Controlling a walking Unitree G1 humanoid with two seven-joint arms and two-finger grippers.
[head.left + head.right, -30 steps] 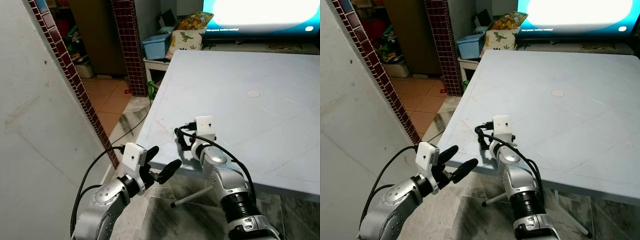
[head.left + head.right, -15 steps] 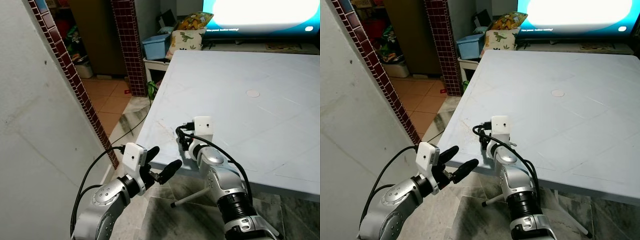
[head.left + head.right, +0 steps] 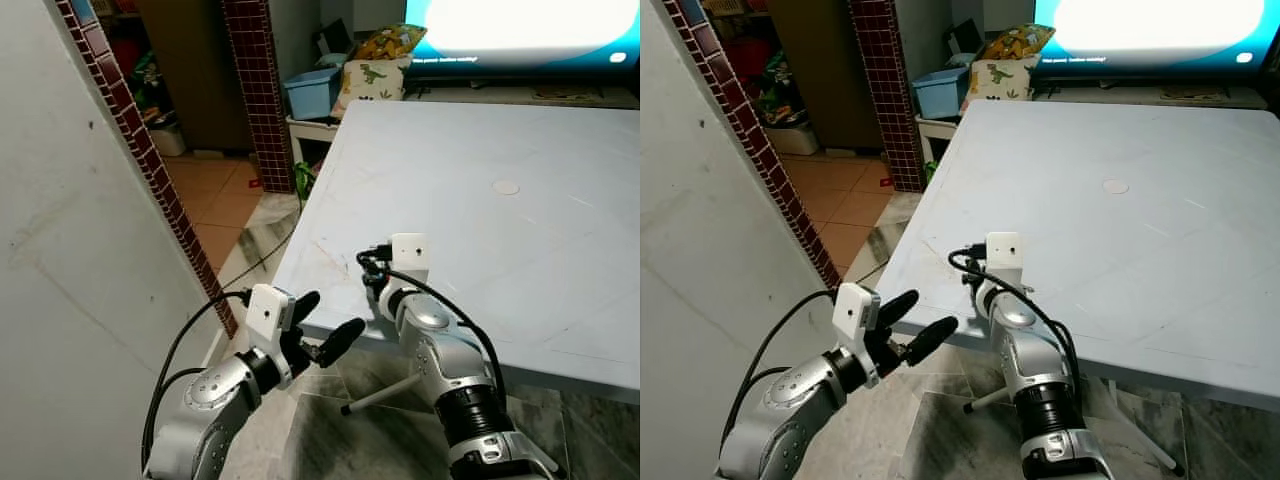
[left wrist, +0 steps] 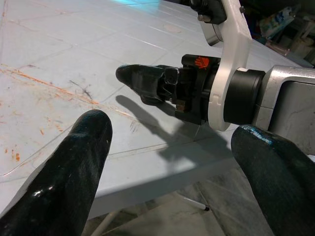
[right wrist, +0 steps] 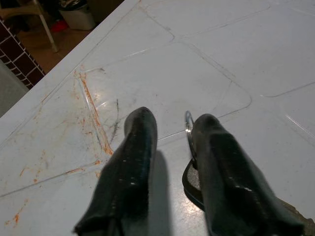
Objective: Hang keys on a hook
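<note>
Pale blue plastic forms the table (image 3: pixel 520 200), whose near corner carries orange scuff marks (image 5: pixel 93 123) and thin scratches. The right gripper (image 5: pixel 172 142) is down over that corner of the tabletop, its 2 black fingers (image 5: pixel 135 167) pointing at the surface with a narrow gap between them. In the right wrist view a silver key ring (image 5: pixel 188 129) stands on edge against the inner side of 1 finger, and below it a dark rounded key fob (image 5: pixel 193 184) lies on the table, partly hidden behind that finger. The ring is touching the finger, but the pictures do not show whether the 2 fingers are actually pinching it or only resting beside it. The keys sit on the table just inside its near edge, close to the orange marks.

The left gripper (image 3: pixel 322 330) is held in the air off the table's near corner, a little higher than the tabletop and over the tiled floor (image 3: pixel 230 200), with its 2 fingers (image 4: pixel 74 167) spread wide and nothing between them. Its wrist view looks across at the right wrist.

A grey wall (image 3: pixel 70 250) edged with dark red tiles (image 3: pixel 150 170) stands on the robot's left. A bright screen (image 3: pixel 520 25), a blue bin (image 3: pixel 312 90) and a dinosaur-print bag (image 3: pixel 375 75) lie beyond the table.
</note>
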